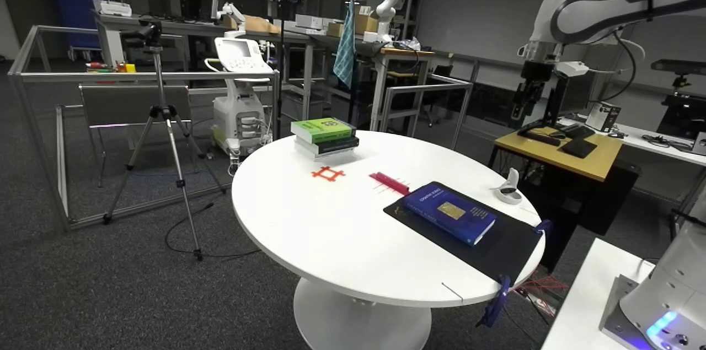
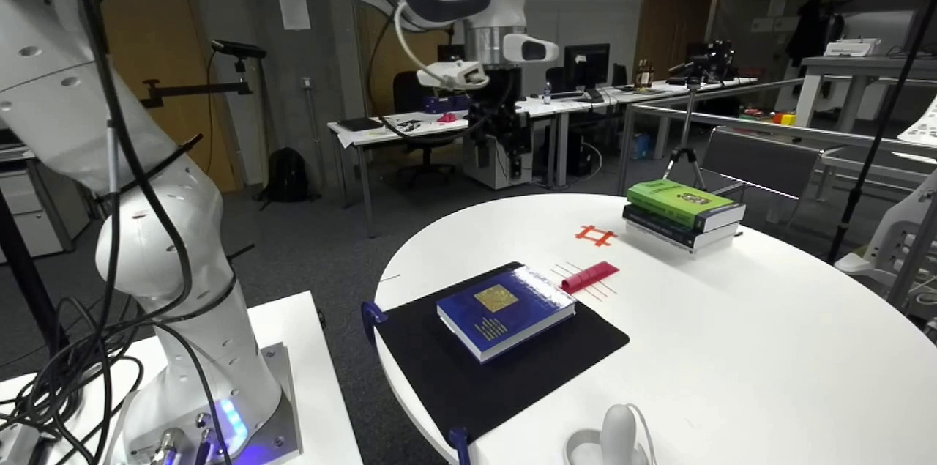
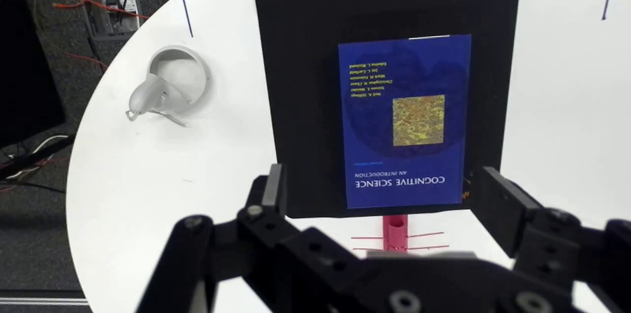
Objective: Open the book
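Well above the level of the black mat (image 2: 468, 399) hangs your gripper (image 3: 383, 180), pointing down, fingers (image 3: 272, 190) spread wide; in the wrist view you see one at each side of the mat's lower end. On the mat lies your book (image 3: 369, 140), flat, closed, cover up, wholly inside the mat's outline. Cover deep blue, tan-gold square (image 3: 418, 121) on it; you read COGNITIVE SCIENCE, AN INTRODUCTION upside down in the wrist view. White page edges (image 2: 527, 333) show in both exterior views. Book sits nearer the mat's inner end, opposite the blue clamps (image 1: 499, 300), two of them, one at each mat corner on the rim of the white table (image 1: 309, 229). Just off the mat's inner end you have a pink-red piece (image 2: 591, 276), partly rolled, lying across thin red lines (image 3: 367, 238); whether it touches the mat, you cannot tell. Beside the mat, apart from it, note a pale ring-shaped device (image 3: 153, 93) with a handle. Farther out past the mat's inner end, well apart from it, stands a stack of books (image 2: 673, 220), green one on top. In an exterior view, a tripod (image 1: 164, 113) on the floor, well away from the mat.
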Controlling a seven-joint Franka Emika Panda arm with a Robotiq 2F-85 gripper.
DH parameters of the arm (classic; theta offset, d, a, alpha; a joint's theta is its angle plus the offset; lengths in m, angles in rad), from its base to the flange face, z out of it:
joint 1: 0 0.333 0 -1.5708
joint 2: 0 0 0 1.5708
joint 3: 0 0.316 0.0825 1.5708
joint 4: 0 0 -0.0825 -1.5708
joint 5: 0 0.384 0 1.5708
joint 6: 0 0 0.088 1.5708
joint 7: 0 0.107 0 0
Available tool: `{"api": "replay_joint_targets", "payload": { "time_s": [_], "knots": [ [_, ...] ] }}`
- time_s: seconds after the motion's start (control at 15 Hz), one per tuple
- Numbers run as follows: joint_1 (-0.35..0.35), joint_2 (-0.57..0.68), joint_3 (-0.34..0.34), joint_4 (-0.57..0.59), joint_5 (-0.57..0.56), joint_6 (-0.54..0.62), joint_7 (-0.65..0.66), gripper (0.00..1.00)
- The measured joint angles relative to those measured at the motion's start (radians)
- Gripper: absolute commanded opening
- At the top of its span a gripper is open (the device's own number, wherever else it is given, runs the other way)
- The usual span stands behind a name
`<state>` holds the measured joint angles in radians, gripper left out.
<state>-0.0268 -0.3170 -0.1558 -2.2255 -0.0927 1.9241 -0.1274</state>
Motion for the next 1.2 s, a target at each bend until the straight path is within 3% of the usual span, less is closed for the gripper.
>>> {"api": "replay_joint_targets", "payload": {
  "time_s": [0.53,1.07,1.2],
  "knots": [
    [-0.005,0.470,0.007,0.379,0.000,-0.203,-0.050,1.00],
    [-0.007,0.491,0.014,0.391,-0.001,-0.201,-0.049,1.00],
    [-0.012,0.489,0.018,0.376,0.030,-0.146,-0.050,1.00]
  ]
}}
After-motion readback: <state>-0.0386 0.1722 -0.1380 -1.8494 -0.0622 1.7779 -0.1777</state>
